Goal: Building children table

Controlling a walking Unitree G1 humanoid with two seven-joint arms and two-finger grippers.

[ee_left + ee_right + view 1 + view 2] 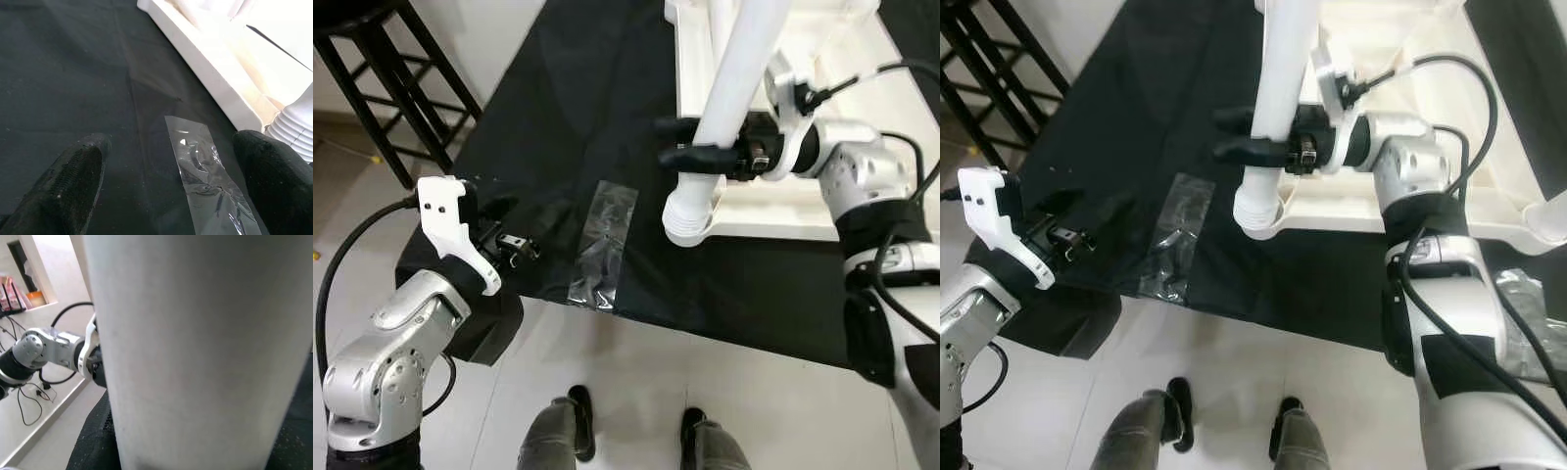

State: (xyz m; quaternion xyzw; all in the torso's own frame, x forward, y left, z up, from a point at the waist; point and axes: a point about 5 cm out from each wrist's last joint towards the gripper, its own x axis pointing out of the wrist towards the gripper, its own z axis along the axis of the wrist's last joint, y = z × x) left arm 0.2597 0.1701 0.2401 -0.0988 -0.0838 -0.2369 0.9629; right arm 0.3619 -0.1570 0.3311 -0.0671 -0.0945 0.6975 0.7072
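A white table leg (734, 88) leans up from the corner of the upturned white table frame (773, 211), its ribbed end (690, 211) resting at that corner. My right gripper (674, 142) is shut on the leg a little above that end, one black finger on each side. A clear plastic bag (604, 245) lies flat on the black cloth (568, 117). My left gripper (171, 147) hovers low over the cloth's left edge, open, its fingertips (73, 176) pointing toward the bag with nothing between them.
A black stool stands on the floor at the upper left. The cloth's front edge runs just past the bag. Grey legs with black shoes (578, 421) stand below it. Another crumpled plastic bag (1528, 294) lies at the far right.
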